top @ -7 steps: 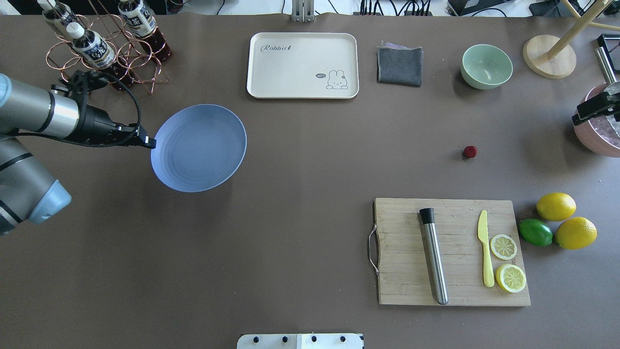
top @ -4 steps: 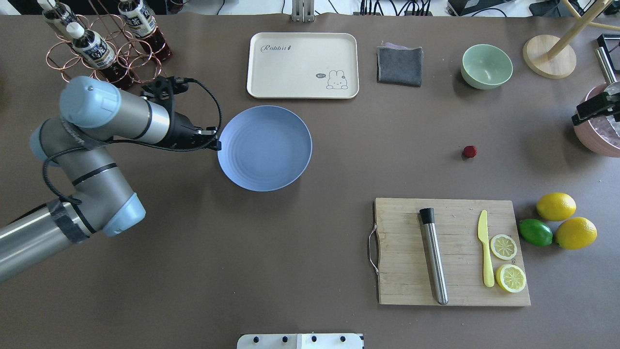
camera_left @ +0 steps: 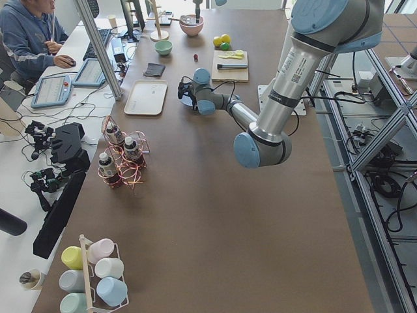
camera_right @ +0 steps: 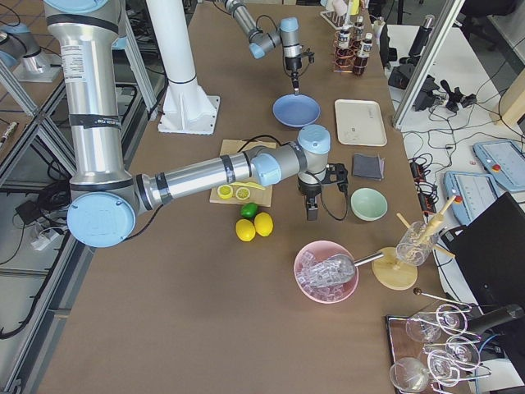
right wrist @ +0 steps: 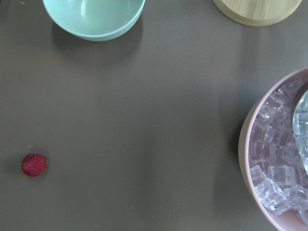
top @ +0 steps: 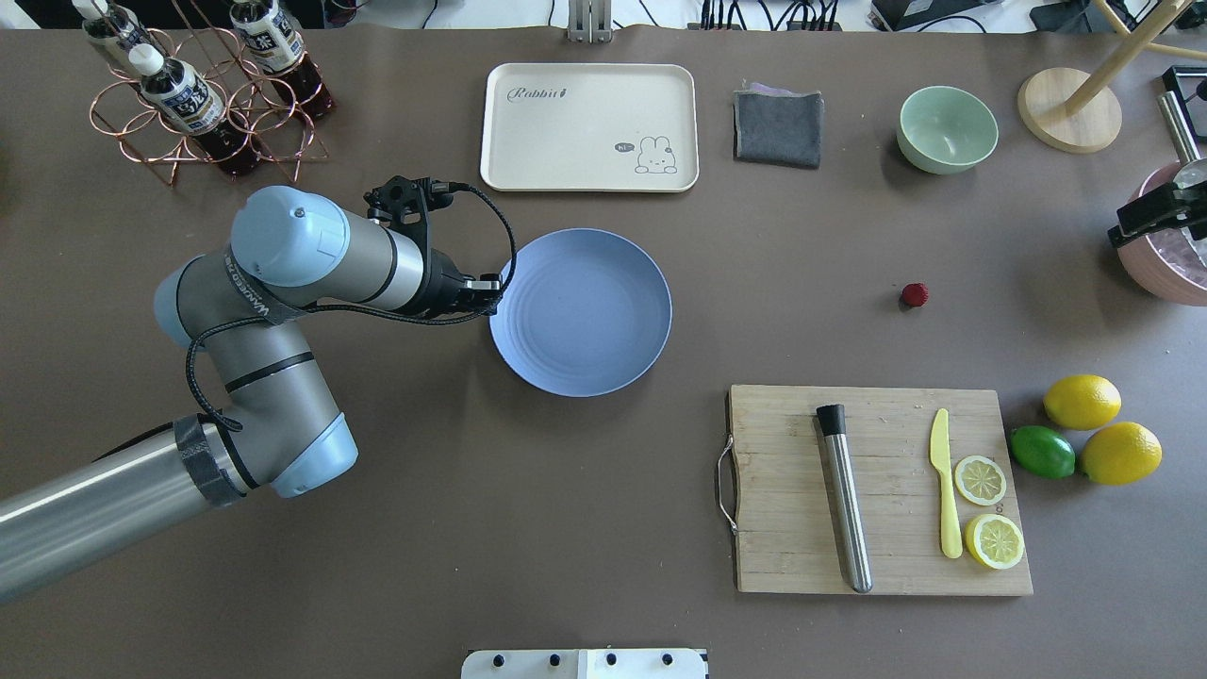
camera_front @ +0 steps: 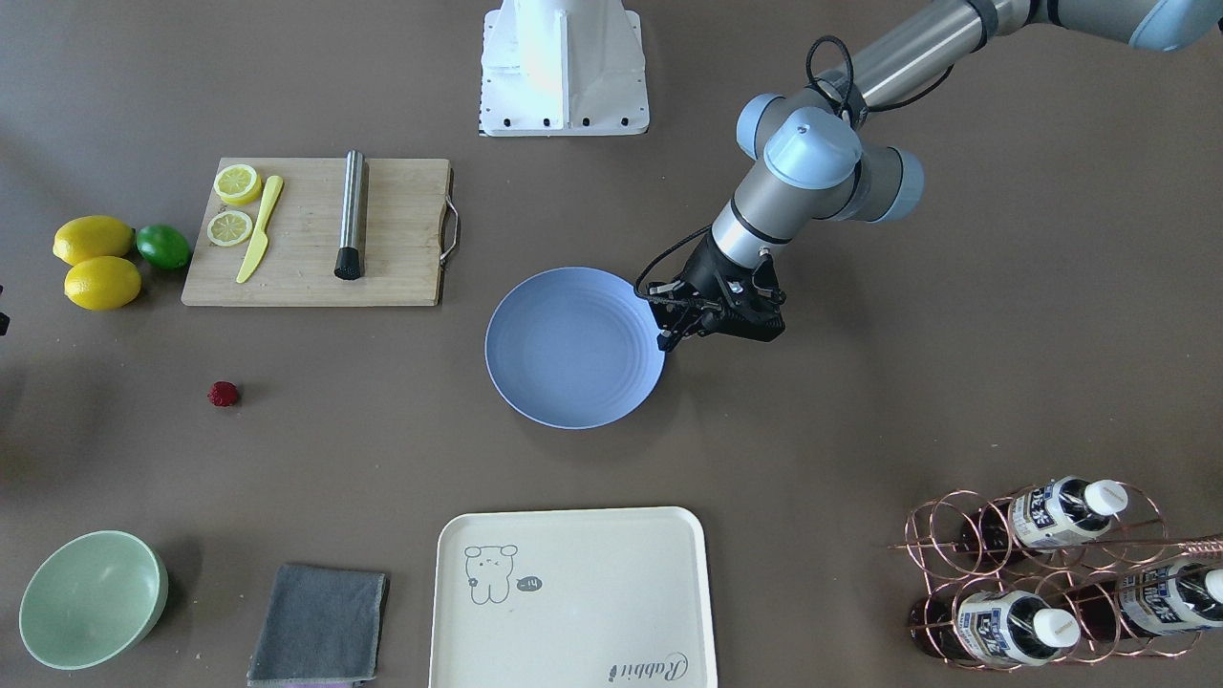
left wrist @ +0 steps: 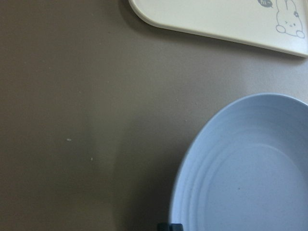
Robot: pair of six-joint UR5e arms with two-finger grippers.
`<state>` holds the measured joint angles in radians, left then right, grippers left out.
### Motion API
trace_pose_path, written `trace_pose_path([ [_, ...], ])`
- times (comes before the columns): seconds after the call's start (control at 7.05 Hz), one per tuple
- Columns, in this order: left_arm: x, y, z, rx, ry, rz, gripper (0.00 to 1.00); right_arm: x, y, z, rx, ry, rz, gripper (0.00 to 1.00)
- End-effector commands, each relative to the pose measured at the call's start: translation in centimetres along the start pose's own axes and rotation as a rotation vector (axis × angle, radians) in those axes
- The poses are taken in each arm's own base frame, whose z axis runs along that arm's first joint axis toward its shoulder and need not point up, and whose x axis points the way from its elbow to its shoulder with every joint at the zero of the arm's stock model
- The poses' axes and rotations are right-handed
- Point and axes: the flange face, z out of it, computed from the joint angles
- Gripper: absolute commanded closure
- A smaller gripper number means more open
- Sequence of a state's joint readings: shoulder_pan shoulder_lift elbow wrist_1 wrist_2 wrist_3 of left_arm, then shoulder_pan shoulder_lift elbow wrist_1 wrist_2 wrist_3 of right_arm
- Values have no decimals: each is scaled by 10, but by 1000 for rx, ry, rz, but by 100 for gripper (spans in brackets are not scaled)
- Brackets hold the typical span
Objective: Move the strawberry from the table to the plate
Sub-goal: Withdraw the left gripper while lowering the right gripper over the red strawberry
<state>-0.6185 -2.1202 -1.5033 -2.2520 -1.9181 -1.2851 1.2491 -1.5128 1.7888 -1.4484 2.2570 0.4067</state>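
Observation:
The small dark-red strawberry (top: 914, 295) (camera_front: 223, 394) (right wrist: 34, 164) lies alone on the brown table (top: 566, 490), right of centre in the overhead view. The blue-grey plate (top: 580, 311) (camera_front: 573, 346) (left wrist: 250, 168) sits mid-table. My left gripper (top: 495, 283) (camera_front: 666, 336) is shut on its left rim. My right gripper (top: 1132, 224) (camera_right: 312, 212) hangs at the table's right edge beside a pink bowl, well right of the strawberry. Whether it is open or shut I cannot tell.
A cream tray (top: 589, 127), grey cloth (top: 778, 127) and green bowl (top: 948, 129) line the far side. The cutting board (top: 882, 490) carries a muddler, knife and lemon slices. Lemons and a lime (top: 1042, 452) lie right of it. The pink bowl (top: 1174, 264) holds ice. A bottle rack (top: 203, 94) stands far left.
My left arm has carried the plate rightward from the table's left side to the middle. The strawberry has not moved and the right gripper has barely shifted.

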Motion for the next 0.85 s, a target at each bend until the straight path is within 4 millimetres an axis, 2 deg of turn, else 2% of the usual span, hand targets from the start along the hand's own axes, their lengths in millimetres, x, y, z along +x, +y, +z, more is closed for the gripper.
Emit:
trace_pose_path([
  [0.0, -5, 0, -1, 6, -8, 3, 65, -6, -1, 4, -7, -2, -4, 0],
  [0.14, -10, -1, -9, 34, -12, 23, 21, -28, -2, 11, -15, -8, 71, 0],
  [0.28, -22, 4, -29, 46, -2, 79, 2, -59, -10, 19, -4, 12, 103, 0],
  [0.57, -76, -4, -96, 13, -83, 149, 1, -102, -13, 37, -17, 12, 79, 0],
  [0.71, -119, -15, -128, -8, -107, 173, 1, -126, -17, 45, -12, 20, 65, 0],
])
